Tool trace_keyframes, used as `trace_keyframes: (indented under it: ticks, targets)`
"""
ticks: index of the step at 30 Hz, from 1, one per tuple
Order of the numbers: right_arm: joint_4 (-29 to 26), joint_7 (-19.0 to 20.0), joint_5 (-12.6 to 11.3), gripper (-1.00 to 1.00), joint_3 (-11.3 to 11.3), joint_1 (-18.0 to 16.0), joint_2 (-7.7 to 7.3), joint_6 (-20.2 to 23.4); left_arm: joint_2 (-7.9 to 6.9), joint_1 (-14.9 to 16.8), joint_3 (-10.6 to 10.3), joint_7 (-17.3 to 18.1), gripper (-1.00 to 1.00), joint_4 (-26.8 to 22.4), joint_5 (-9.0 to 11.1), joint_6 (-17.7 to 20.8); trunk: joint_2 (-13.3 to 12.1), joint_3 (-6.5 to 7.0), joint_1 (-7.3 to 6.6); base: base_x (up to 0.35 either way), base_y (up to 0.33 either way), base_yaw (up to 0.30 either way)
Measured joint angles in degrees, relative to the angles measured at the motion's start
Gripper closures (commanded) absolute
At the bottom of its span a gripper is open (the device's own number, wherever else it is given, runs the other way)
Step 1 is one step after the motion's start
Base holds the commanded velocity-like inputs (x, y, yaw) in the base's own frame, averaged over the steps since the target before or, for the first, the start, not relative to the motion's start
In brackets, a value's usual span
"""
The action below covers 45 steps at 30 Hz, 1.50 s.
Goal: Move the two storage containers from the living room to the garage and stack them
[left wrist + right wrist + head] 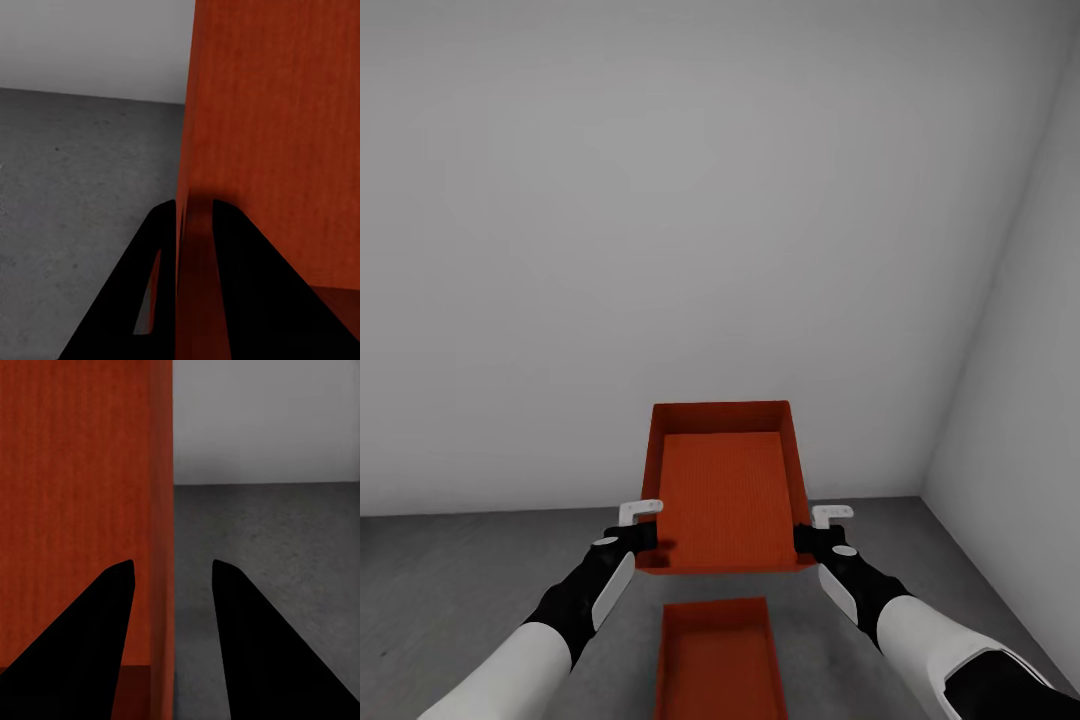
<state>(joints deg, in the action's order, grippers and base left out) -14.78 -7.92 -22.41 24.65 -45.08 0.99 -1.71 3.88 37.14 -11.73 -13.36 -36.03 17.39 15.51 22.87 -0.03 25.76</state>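
One red-orange storage container [725, 490] hangs in the air in front of me, its open top towards the head camera. My left gripper [645, 535] straddles its near left wall [196, 247], and only the left finger touches that wall. My right gripper [810, 538] straddles the near right wall [163, 547]. Its fingers [240, 630] stand wider than the wall, with grey floor showing in the gap. The other storage container [720, 660] rests on the dark grey garage floor [460, 580], just below and nearer to me than the held one.
A plain grey-white wall [660, 250] stands close ahead. A second wall [1020, 400] meets it at the right and forms a corner. Bare concrete floor lies to the left and right of the containers.
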Motion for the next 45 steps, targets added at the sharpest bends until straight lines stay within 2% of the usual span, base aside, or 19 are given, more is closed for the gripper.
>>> trace_keyframes:
  ticks: [29,45]
  targets:
    - [-0.1,0.0,0.0,1.00,0.0,0.0,-0.02,0.3,0.00,0.0,0.0,-0.1,1.00,0.0,0.1,0.2,0.0,-0.02,0.00,0.001,0.002,0.000]
    - [0.0,0.0,0.0,1.00,0.0,0.0,0.03,0.4,0.00,0.0,0.1,-0.1,1.00,0.1,0.0,0.5,-0.1,-1.23,-0.01,0.000,0.000,0.000]
